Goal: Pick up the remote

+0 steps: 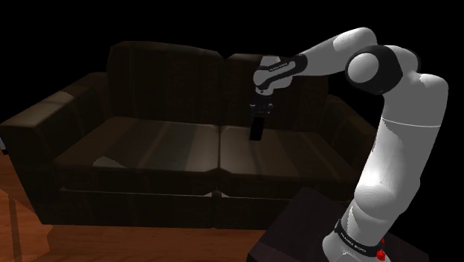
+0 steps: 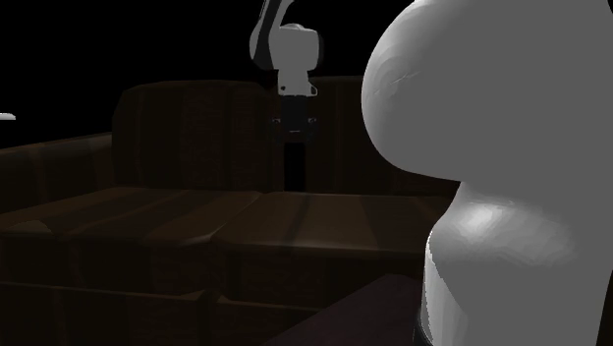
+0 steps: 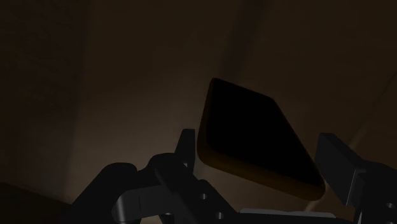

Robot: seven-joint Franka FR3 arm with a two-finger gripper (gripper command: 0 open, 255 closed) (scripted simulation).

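Note:
A dark slab-shaped remote [image 1: 257, 129] hangs on end from my gripper [image 1: 259, 113], which is shut on its upper end. It hangs over the right seat cushion of a dark brown sofa [image 1: 149, 149], near the backrest and seemingly just off the cushion. From the second exterior view the remote [image 2: 295, 165] is a black upright bar under the gripper [image 2: 295, 128], in front of the backrest. In the wrist view the remote [image 3: 254, 137] reaches away from the hand with an orange-brown edge, and the black fingers [image 3: 186, 149] clasp it on both sides.
The sofa has two seat cushions, two back cushions [image 1: 163, 71] and padded armrests [image 1: 33, 123]. A wooden floor [image 1: 22, 223] shows at the shoulder view's lower left. The black stand [image 1: 297, 231] sits in front of the sofa. Behind the sofa is a black area.

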